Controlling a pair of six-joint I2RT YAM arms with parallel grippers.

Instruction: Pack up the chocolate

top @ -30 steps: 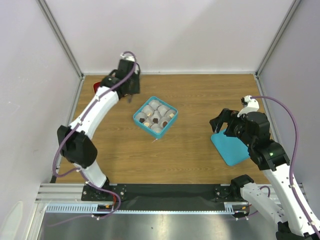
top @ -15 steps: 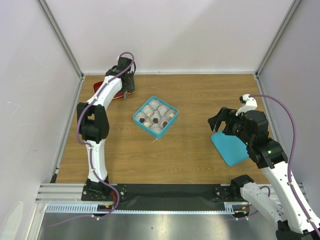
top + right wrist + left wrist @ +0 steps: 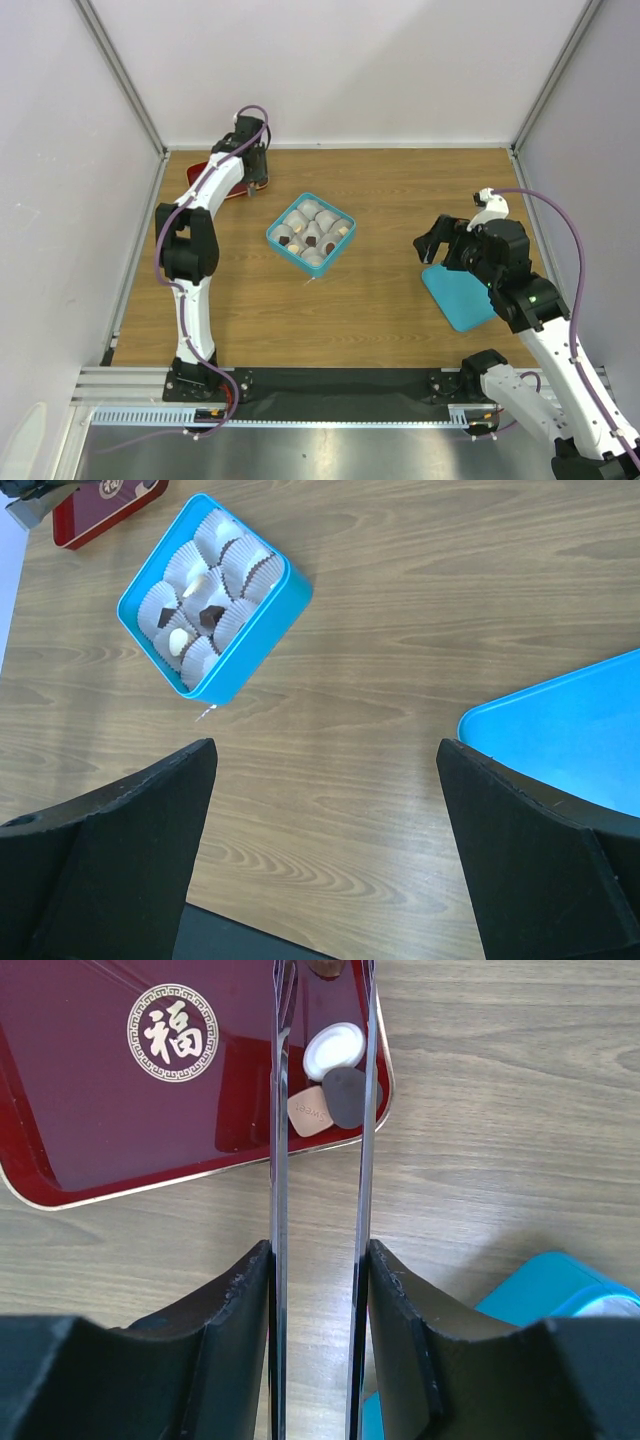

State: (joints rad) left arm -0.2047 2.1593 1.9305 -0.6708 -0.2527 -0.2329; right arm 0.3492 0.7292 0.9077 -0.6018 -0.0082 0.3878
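The chocolate pieces lie on the red tray (image 3: pixel 120 1110): a white round one (image 3: pixel 335 1048), a dark one (image 3: pixel 347 1095) and a tan one (image 3: pixel 309 1112), with a brown one at the frame's top edge. My left gripper (image 3: pixel 326 990) has long thin metal blades. They stand apart on either side of these pieces and grip nothing. In the top view it (image 3: pixel 256 172) hangs over the tray (image 3: pixel 203 170). The teal box (image 3: pixel 311 233) holds white paper cups, some with chocolate (image 3: pixel 210 615). My right gripper (image 3: pixel 325 810) is open and empty over bare wood.
The teal lid (image 3: pixel 461 296) lies flat at the right, under my right arm; it also shows in the right wrist view (image 3: pixel 560 740). The tray has a white emblem (image 3: pixel 166 1032). White walls close the table's back and sides.
My left arm has come down over the tray, then held still. My right gripper has drifted slightly left.
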